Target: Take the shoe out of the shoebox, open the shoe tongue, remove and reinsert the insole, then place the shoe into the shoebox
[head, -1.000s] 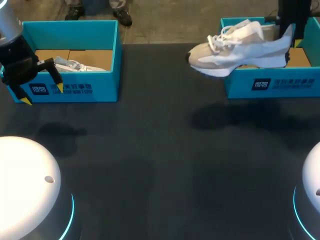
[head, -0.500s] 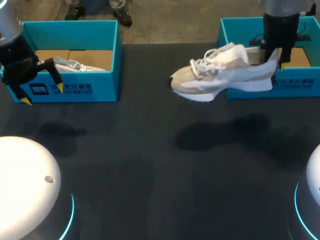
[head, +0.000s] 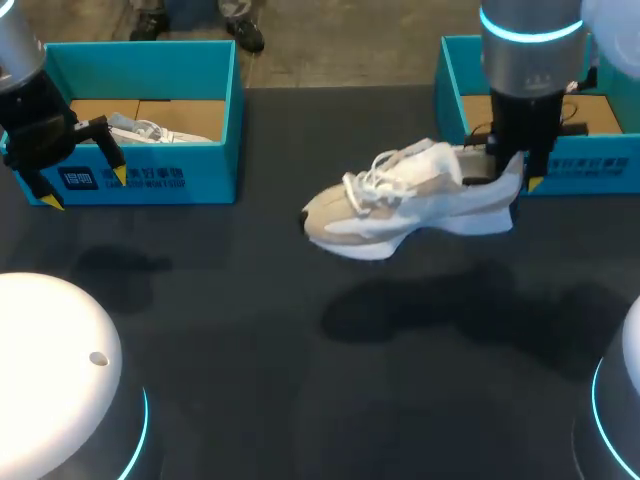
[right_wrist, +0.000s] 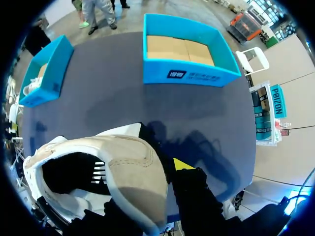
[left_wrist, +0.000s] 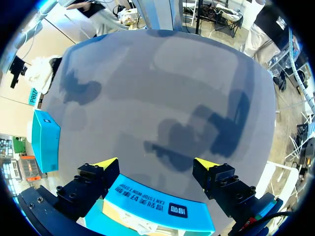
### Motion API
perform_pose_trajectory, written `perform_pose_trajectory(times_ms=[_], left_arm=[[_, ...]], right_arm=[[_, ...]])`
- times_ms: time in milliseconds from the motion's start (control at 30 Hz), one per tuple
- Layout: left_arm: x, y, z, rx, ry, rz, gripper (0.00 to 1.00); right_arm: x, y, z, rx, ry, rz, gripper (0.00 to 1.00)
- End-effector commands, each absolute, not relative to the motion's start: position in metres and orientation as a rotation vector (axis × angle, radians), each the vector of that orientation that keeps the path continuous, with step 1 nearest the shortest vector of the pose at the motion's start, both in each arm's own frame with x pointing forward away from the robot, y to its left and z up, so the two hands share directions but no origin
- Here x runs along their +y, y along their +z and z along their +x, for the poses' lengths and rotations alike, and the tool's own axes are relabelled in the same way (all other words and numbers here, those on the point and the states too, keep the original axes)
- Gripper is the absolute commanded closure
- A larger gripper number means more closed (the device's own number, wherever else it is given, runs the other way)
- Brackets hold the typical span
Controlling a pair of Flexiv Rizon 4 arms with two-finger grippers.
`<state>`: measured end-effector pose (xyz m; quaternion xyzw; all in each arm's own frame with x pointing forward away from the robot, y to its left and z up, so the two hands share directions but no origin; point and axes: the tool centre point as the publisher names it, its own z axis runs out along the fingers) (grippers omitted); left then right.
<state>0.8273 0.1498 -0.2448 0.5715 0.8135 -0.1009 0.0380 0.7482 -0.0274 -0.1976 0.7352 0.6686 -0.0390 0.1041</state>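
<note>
On your left, the left gripper (head: 84, 188) hangs over the front wall of the left shoebox (head: 140, 55). Its fingers are spread wide apart and they hold no thing. A second shoe (head: 150, 130) lies inside this box. In the middle, the shoe (head: 400, 205) is up in the air above the dark table (head: 250, 350), and its shadow lies under it. Its toe points to your left and its laces are on top. On your right, the right gripper (head: 516, 174) pinches the heel of the shoe tight. Just behind it sits the right shoebox (head: 590, 165), with its brown floor showing.
</note>
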Motion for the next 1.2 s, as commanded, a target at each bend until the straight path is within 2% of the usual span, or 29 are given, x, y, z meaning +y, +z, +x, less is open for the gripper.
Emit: perform_pose_trajectory(times_ms=[33, 467, 1200], left_arm=[[0.150, -0.245, 0.827, 2.495, -0.306, 1.754, 0.00], [0.150, -0.245, 0.827, 2.495, -0.306, 1.754, 0.00], [0.150, -0.245, 0.827, 2.495, -0.306, 1.754, 0.00]], right_arm=[[-0.013, -0.208, 0.737, 1.966, -0.103, 2.157, 1.00], [0.026, -0.234, 0.708, 1.967, -0.140, 2.127, 1.00], [0.084, -0.326, 0.710, 2.041, -0.102, 2.044, 1.00]])
